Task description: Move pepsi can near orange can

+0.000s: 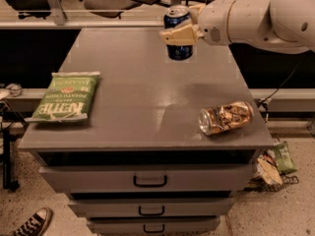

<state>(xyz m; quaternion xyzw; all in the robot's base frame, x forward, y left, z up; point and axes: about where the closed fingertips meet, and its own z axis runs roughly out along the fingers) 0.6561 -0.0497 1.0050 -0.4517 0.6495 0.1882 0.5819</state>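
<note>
The cream two-finger gripper point(173, 29) reaches in from 3 o'clock at the far edge of the grey metal drawer cabinet point(128, 107), its fingers point(178, 34) closed narrow around the upright dark blue pepsi can point(180, 51), which sits between them at the top's 12 o'clock. The orange-gold patterned orange can point(225, 118) lies on its side at 4 o'clock, well apart. A green chip bag point(64, 96) lies at 9 o'clock
</note>
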